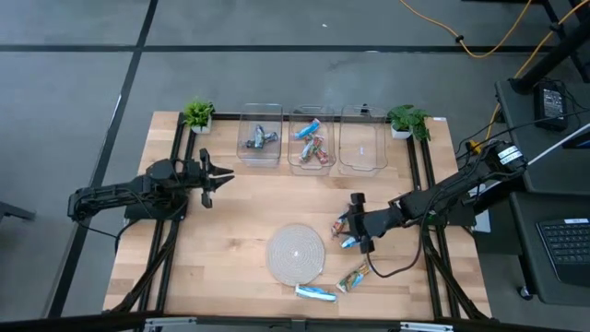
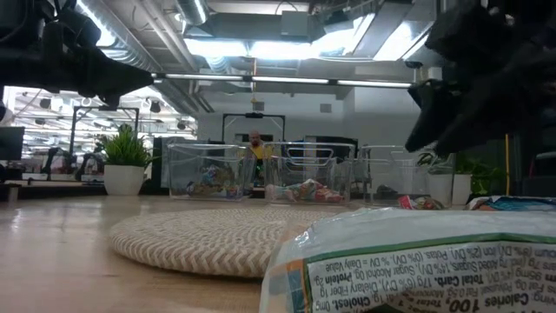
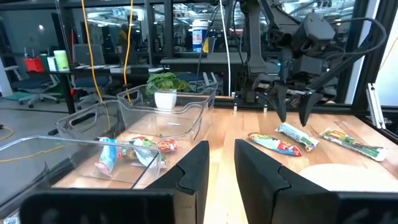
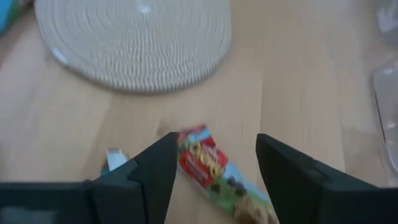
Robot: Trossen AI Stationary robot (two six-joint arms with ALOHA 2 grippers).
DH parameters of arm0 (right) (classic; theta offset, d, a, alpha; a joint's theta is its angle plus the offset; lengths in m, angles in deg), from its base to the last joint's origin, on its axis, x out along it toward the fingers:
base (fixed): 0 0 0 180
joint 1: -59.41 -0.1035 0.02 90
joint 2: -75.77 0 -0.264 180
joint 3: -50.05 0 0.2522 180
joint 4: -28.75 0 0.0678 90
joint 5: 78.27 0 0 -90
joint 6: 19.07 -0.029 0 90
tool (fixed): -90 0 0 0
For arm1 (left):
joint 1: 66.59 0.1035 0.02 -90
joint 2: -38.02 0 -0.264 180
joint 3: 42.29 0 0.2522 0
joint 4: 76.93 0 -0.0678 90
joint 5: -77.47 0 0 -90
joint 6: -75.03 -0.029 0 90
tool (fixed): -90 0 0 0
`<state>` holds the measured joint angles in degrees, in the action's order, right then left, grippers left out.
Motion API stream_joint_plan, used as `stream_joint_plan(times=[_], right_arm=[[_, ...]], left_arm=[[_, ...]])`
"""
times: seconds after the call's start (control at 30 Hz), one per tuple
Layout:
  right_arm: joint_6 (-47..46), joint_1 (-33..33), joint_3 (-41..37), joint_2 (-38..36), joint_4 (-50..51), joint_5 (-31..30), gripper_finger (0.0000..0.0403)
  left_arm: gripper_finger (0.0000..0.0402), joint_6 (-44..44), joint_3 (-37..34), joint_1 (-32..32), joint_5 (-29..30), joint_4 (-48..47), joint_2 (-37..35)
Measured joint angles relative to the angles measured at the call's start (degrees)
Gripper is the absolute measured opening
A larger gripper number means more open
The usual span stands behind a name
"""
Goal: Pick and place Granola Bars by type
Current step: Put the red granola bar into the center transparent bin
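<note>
Three clear bins (image 1: 361,148); four granola bars (image 1: 315,293) outside them.

Three bins (image 1: 312,138) line the worktop's (image 1: 230,221) far edge, between two plants (image 1: 197,114). A mat (image 1: 296,253) lies near the front edge; loose bars (image 1: 352,278) lie just right of it.

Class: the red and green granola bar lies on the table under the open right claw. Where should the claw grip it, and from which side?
Grip the red and green granola bar across its narrow middle, coming straight down from above. It lies flat on the wooden table, and the right claw is still above it with fingers open.
</note>
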<state>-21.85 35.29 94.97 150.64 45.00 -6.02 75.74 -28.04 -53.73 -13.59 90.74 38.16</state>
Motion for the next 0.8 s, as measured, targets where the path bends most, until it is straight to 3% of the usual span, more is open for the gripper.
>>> stream_joint_plan(times=[0.33, 0.8], right_arm=[[2.32, 3.62, -0.02, 0.00, 3.49, -0.62, 0.0301], [4.93, 7.15, -0.02, 8.28, 7.30, -0.63, 0.0308]], left_arm=[[0.0072, 0.00, 0.02, 0.00, 0.00, 0.02, 0.00], [0.0071, 0.00, 0.00, -0.01, -0.02, 0.04, 0.00]])
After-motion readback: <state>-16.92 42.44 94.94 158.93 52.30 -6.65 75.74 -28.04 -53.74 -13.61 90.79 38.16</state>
